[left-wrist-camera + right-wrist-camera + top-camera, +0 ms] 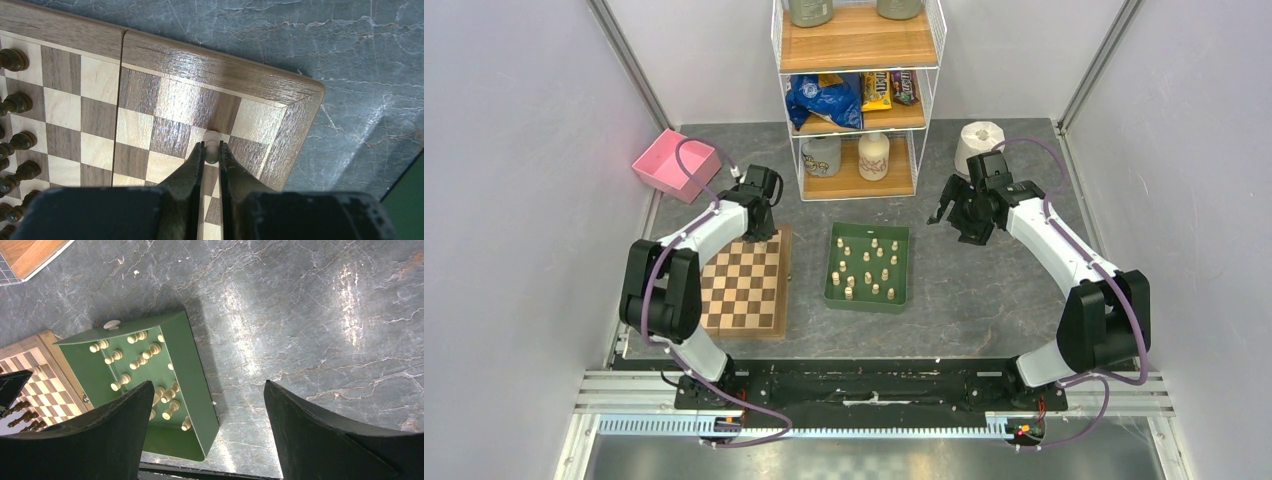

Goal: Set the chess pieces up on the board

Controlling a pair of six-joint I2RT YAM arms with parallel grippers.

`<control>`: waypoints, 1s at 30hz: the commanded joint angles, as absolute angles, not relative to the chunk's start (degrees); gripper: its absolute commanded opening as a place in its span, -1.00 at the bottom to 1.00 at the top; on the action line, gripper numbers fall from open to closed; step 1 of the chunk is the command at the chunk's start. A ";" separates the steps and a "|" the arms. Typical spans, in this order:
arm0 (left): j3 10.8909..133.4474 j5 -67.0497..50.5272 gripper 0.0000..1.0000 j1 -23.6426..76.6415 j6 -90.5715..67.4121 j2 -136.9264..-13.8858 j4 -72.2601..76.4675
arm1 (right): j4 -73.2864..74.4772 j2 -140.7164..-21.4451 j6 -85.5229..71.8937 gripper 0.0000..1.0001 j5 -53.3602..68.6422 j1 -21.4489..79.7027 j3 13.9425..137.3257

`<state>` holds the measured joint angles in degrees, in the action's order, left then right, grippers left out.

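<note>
Left pincer (211,150) is clenched on a pale piece (212,142), its rounded head nipped between the two fingertips. It sits over the squares next to the far right corner of the board (215,65), just inside the tan border. I cannot tell whether its foot touches the wood.

The left arm (714,228) reaches forward with its elbow folded back over the board's left edge and its wrist pointing down at that corner. Dark pieces (15,102) stand in a row along the opposite side of the board.

Right pincer (209,385) is released, jaws spread wide with nothing between them. The right arm (1054,245) stretches toward the far right of the bench (300,315), with the wrist raised and turned toward the green tray (190,360), well apart from it. Pale pieces (869,265) are scattered inside the tray, just right of the board.

As for writing, the packets (876,90) on the rack (859,40) at the bench's far edge carry print, but I can't read it from here.
</note>
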<state>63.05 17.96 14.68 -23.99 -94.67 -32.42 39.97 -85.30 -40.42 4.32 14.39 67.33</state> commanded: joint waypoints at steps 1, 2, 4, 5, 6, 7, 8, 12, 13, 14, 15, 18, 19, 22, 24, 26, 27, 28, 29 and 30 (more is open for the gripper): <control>64.20 18.76 -0.96 14.07 -21.76 -95.64 -29.55 | 39.53 -85.09 -40.38 0.78 4.88 14.15 69.63; 64.29 18.80 -0.96 13.94 -21.79 -95.79 -29.37 | 39.47 -85.09 -40.38 0.78 4.97 14.12 69.61; 64.17 18.75 -0.96 13.80 -21.66 -95.97 -28.61 | 39.52 -85.11 -40.46 0.78 4.95 14.15 69.62; 64.16 18.74 -0.96 13.72 -21.69 -95.96 -28.25 | 39.46 -85.10 -40.50 0.78 5.00 14.14 69.62; 64.12 18.70 -0.96 13.63 -21.83 -95.98 -27.97 | 39.46 -85.11 -40.48 0.78 4.92 14.15 69.61; 64.07 18.42 -0.96 13.53 -21.97 -96.09 -27.43 | 39.54 -85.17 -40.46 0.78 5.06 14.15 69.64; 64.00 18.38 -0.96 13.58 -22.04 -96.22 -27.14 | 39.48 -85.11 -40.41 0.78 4.93 14.10 69.54; 64.40 18.14 -0.96 13.29 -22.18 -96.87 -26.32 | 39.45 -85.00 -40.65 0.78 4.88 14.14 69.36; 64.36 18.20 -0.96 13.27 -22.16 -97.02 -26.09 | 39.46 -85.10 -40.68 0.78 4.93 14.16 69.36; 64.38 18.05 -0.96 13.18 -22.16 -97.10 -25.73 | 39.46 -85.18 -40.68 0.78 5.07 14.14 69.42; 64.34 18.17 -0.96 13.12 -22.39 -97.09 -25.52 | 39.46 -85.18 -40.70 0.78 5.12 14.14 69.39; 64.34 18.12 -0.96 13.01 -22.37 -97.21 -25.23 | 39.50 -85.10 -40.65 0.78 5.15 14.11 69.27; 64.34 17.81 -0.96 12.96 -22.24 -97.26 -25.26 | 39.46 -84.95 -40.66 0.78 5.11 14.12 69.23; 63.99 17.52 -0.95 12.92 -22.24 -97.63 -25.27 | 39.46 -84.96 -40.67 0.79 5.08 14.11 69.16; 63.82 17.31 -0.93 12.92 -22.30 -97.81 -25.24 | 39.46 -85.04 -40.75 0.79 5.06 14.15 69.18; 63.66 17.34 -0.85 12.92 -22.37 -97.91 -25.33 | 39.44 -84.99 -40.72 0.79 5.04 14.15 69.18; 63.55 17.19 -0.77 12.92 -22.35 -97.96 -25.36 | 39.46 -84.88 -40.72 0.79 5.04 14.15 69.17; 63.47 17.06 -0.73 12.92 -22.28 -97.93 -25.31 | 39.47 -84.83 -40.75 0.79 4.95 14.13 69.13; 63.39 16.89 -0.72 12.92 -22.32 -97.79 -25.31 | 39.54 -84.82 -40.78 0.79 4.93 14.12 69.13; 63.37 16.81 -0.69 12.92 -22.26 -97.64 -25.33 | 39.47 -84.78 -40.78 0.79 4.90 14.13 69.13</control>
<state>63.05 17.85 13.21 -23.33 -96.84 -26.28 39.97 -85.30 -40.49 4.49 14.39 67.33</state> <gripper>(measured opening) 0.160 0.893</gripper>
